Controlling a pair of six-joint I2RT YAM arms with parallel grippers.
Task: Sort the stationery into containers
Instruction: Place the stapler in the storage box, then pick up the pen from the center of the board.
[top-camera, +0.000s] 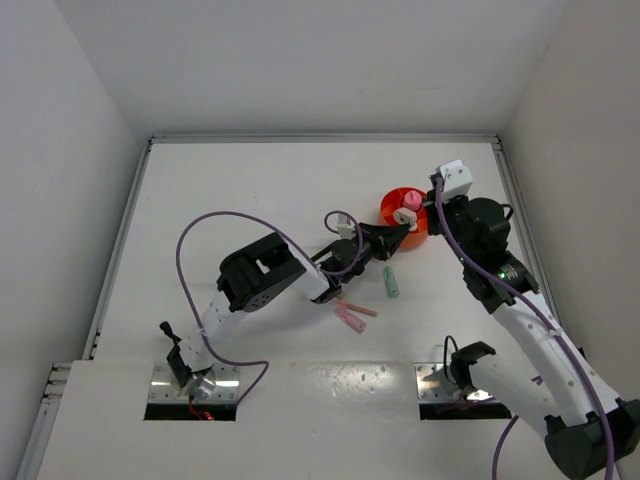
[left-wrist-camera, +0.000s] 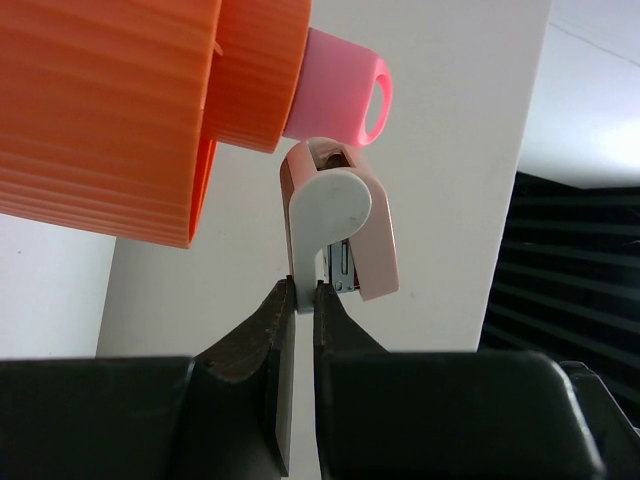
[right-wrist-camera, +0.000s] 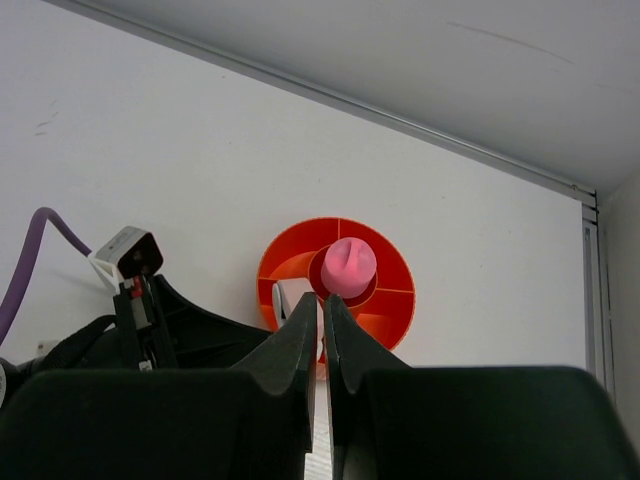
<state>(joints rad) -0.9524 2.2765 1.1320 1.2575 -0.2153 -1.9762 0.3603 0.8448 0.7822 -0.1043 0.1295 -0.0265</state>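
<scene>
The round orange bowl (top-camera: 392, 208) with inner dividers stands right of centre, and a chunky pink tube (top-camera: 410, 202) stands upright in its middle cell. My left gripper (left-wrist-camera: 305, 290) is shut on the white tab of a small white-pink stapler (left-wrist-camera: 340, 225), which it holds at the bowl's near rim (left-wrist-camera: 110, 110) beside the tube (left-wrist-camera: 345, 95). From above, the stapler (right-wrist-camera: 290, 297) sits over the near side of the bowl (right-wrist-camera: 390, 310). The right gripper (right-wrist-camera: 321, 305) hovers over the bowl, shut and empty. A mint-green pen (top-camera: 392, 281) and two pink pens (top-camera: 351, 317) lie on the table.
White walls enclose the table (top-camera: 250, 190) on three sides, with a metal rail (top-camera: 320, 138) along the far edge. A purple cable (top-camera: 215, 222) loops over the left arm. The right arm (top-camera: 520, 310) reaches in from the right.
</scene>
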